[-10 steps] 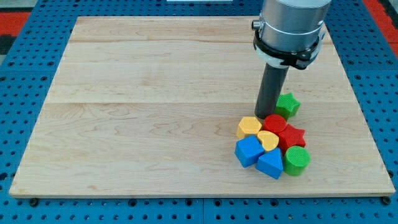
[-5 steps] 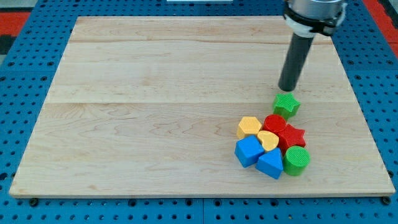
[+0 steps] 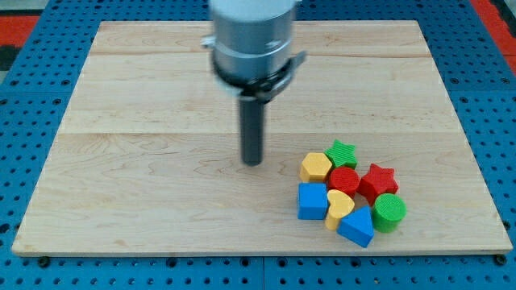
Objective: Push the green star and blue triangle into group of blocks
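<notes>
The green star (image 3: 342, 152) sits at the top of a tight cluster of blocks on the wooden board's (image 3: 161, 97) lower right, touching the yellow hexagon (image 3: 316, 167) and the red cylinder (image 3: 344, 179). The blue triangle (image 3: 357, 225) lies at the cluster's bottom, against the yellow heart (image 3: 339, 208) and the green cylinder (image 3: 389, 212). A blue cube (image 3: 312, 200) and a red star (image 3: 378, 180) complete the cluster. My tip (image 3: 253, 162) is moving just above the board to the left of the cluster, apart from every block.
The board lies on a blue pegboard surface (image 3: 32, 121). The arm's grey body (image 3: 251, 36) hangs over the board's upper middle.
The tip has moved from above the green star to the cluster's left. The green star has joined the cluster, and the blocks have shifted and rearranged slightly.
</notes>
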### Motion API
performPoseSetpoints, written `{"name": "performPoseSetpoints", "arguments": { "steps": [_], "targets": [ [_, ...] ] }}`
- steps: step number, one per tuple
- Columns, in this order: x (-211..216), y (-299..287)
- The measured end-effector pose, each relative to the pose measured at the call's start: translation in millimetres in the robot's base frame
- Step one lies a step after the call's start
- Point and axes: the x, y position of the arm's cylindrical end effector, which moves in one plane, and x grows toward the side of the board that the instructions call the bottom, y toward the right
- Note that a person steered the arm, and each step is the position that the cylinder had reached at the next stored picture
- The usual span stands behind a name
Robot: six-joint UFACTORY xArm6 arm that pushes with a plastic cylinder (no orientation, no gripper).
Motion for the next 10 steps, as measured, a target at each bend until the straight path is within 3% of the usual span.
{"name": "performPoseSetpoints", "arguments": {
  "steps": [1, 2, 3, 5, 10],
  "targets": [
    [46, -29],
    [109, 22],
    [111, 44],
    [111, 164],
    [92, 166]
  ]
}}
